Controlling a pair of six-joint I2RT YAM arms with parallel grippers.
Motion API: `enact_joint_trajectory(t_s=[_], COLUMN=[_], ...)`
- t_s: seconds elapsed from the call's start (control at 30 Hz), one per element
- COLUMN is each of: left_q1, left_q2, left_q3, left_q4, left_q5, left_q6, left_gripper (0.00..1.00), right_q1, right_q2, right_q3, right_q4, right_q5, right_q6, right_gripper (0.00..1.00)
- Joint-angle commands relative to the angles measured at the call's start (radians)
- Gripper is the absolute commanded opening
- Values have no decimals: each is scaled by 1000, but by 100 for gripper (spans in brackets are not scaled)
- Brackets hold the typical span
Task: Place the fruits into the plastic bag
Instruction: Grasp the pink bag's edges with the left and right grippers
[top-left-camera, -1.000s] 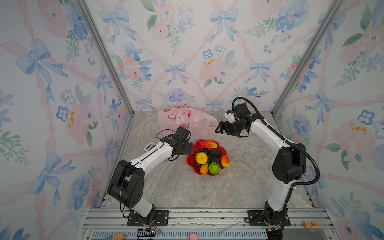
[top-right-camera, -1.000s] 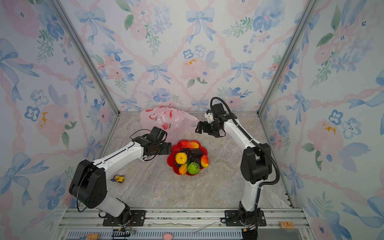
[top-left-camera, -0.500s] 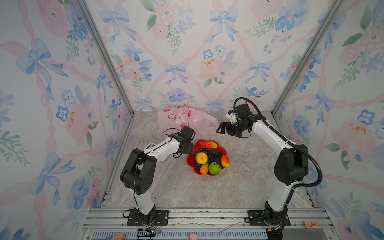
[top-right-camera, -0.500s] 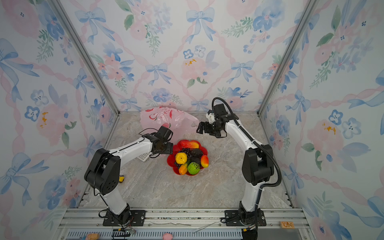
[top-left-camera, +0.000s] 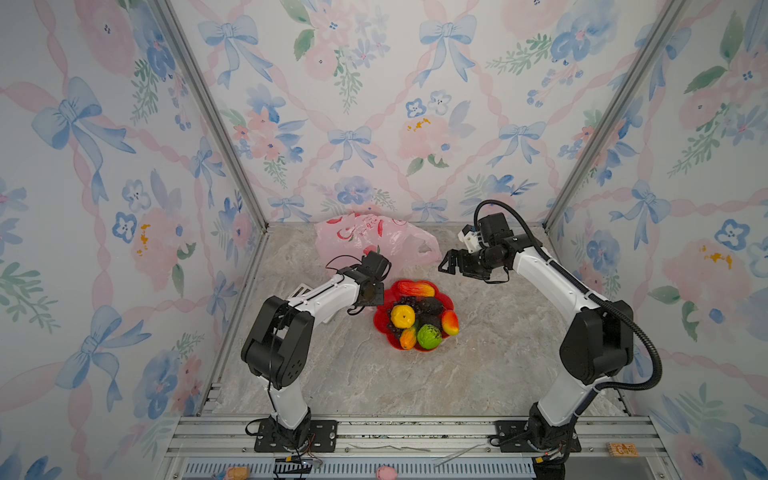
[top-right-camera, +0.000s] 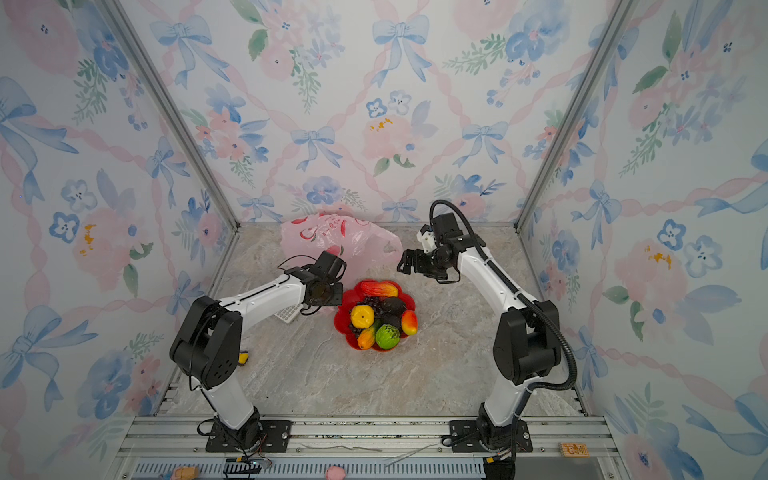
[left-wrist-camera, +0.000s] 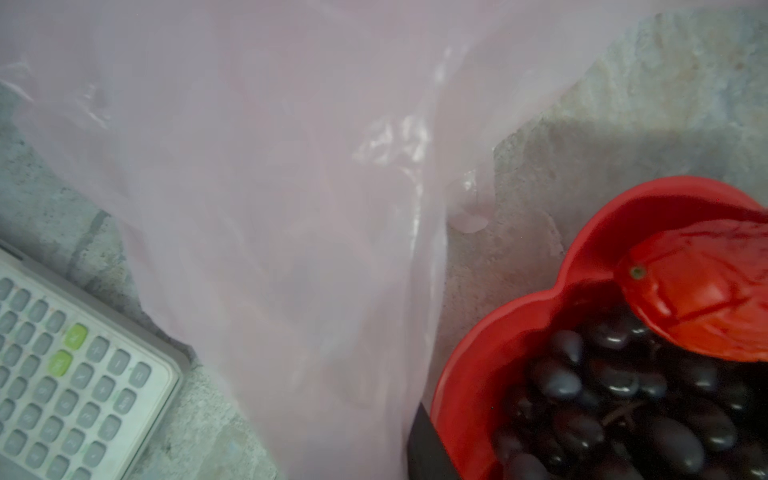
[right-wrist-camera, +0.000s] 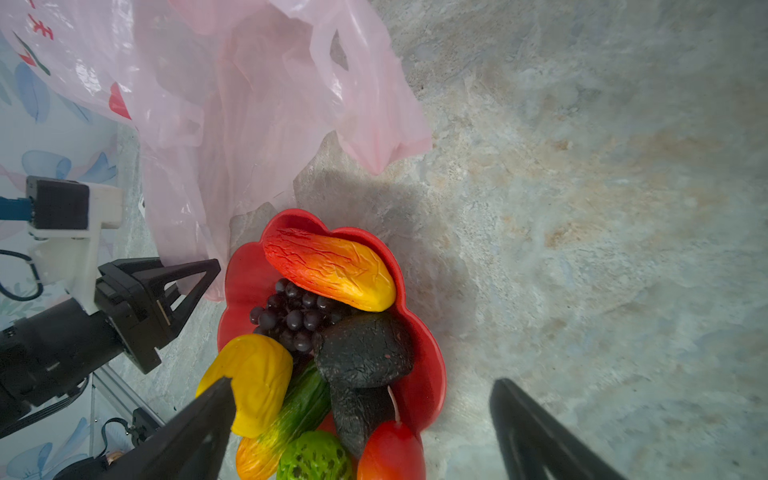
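marble top (top-left-camera: 498, 353), far mango (top-left-camera: 415, 288) lying crosswise

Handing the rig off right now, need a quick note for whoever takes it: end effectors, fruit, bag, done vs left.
Left end effector: at the plastic bag's near edge beside the red plate; grip on the film can't be confirmed.
Right end effector: open, empty, raised right of the bag.
Fruits: piled on the plate, none seen in the bag.
Done: nothing bagged. Left: open the bag, move every fruit in.
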Motion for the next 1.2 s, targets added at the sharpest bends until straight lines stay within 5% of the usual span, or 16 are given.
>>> enact_joint_trajectory(t_s=[0.0,0.17,0.33,0.5,0.63,0.9,1.17], left_q1=[-2,0,9,15,18,33,86], left_q2=[-6,-25,-111,-201,-239,-266,-308], left_q3=[-22,-29,-43,-76,-90,-59,-79], left_q4=[11,11,7,3,-2,-50,-57], left_q5=[11,16,64,159,208,219,247], left_q6=[-4,-2,31,94,121,152,144], left_gripper=[12,0,0,0,0,0,0], right_q1=[-8,-3,20,41,28,-21,-57], right_q2=[-30,-32,-49,-99,-81,142,249], right_q3=[-14,-20,-41,-159,-233,-47,-20], right_q4=[1,9,76,366,647,708,765], right_q5=[8,6,60,138,64,-106,-134], right_q6=[8,13,-6,-117,-206,-141,-97], right_gripper=[97,97,99,96,96,100,96])
